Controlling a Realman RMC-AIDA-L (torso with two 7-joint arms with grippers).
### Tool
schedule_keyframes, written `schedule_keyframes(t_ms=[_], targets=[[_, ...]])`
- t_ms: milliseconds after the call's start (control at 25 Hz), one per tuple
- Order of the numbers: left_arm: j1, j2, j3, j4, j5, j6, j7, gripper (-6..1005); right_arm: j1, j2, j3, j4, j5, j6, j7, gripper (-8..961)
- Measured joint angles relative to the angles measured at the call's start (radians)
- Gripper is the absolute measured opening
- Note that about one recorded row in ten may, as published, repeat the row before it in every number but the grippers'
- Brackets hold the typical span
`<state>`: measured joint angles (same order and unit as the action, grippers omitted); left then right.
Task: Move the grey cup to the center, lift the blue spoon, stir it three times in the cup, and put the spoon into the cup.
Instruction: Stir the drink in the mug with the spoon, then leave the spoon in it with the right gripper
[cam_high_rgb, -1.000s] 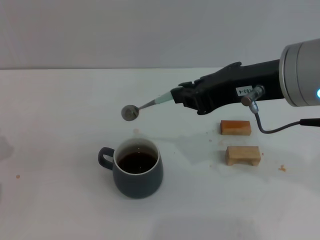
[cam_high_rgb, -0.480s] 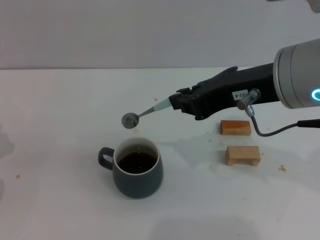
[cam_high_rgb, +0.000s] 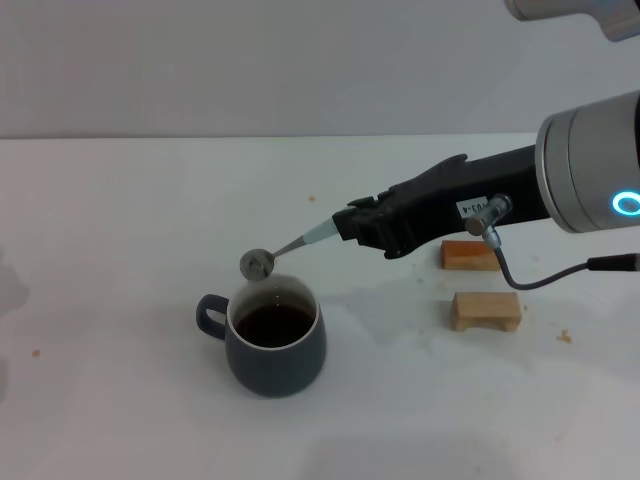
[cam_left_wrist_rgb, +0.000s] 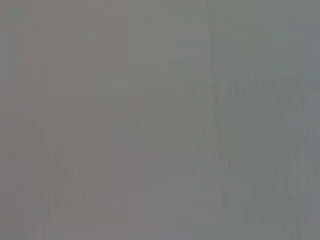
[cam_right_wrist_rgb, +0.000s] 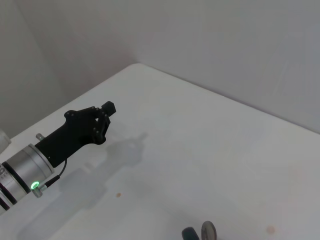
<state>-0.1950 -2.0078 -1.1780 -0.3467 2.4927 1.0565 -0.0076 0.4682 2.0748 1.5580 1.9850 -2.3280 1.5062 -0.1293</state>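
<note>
The grey cup (cam_high_rgb: 276, 342) stands on the white table (cam_high_rgb: 120, 220) near the front middle, its handle pointing left and dark brown liquid inside. My right gripper (cam_high_rgb: 346, 224) reaches in from the right and is shut on the pale-blue handle of the blue spoon (cam_high_rgb: 291, 244). The spoon slopes down to the left, and its round metal bowl hangs just above the cup's far-left rim. The spoon bowl also shows at the edge of the right wrist view (cam_right_wrist_rgb: 209, 231). My left gripper (cam_right_wrist_rgb: 106, 109) shows only in the right wrist view, parked far off over the table's side.
Two wooden blocks lie right of the cup: an orange-brown one (cam_high_rgb: 470, 255) under my right arm and a pale one (cam_high_rgb: 486, 310) in front of it. A few small crumbs dot the table. The left wrist view is a blank grey.
My right gripper has moved down and left with the spoon. The spoon bowl has dropped from well above the cup to just over its far rim. The cup has not moved.
</note>
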Motion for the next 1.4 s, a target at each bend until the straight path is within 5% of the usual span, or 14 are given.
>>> schedule_keyframes(t_ms=[1400], targets=[[0.0, 0.0, -0.004, 0.005, 0.0, 0.013, 0.0, -2, 0.03, 0.001, -0.015, -0.249, 0.035, -0.036, -0.049, 107]])
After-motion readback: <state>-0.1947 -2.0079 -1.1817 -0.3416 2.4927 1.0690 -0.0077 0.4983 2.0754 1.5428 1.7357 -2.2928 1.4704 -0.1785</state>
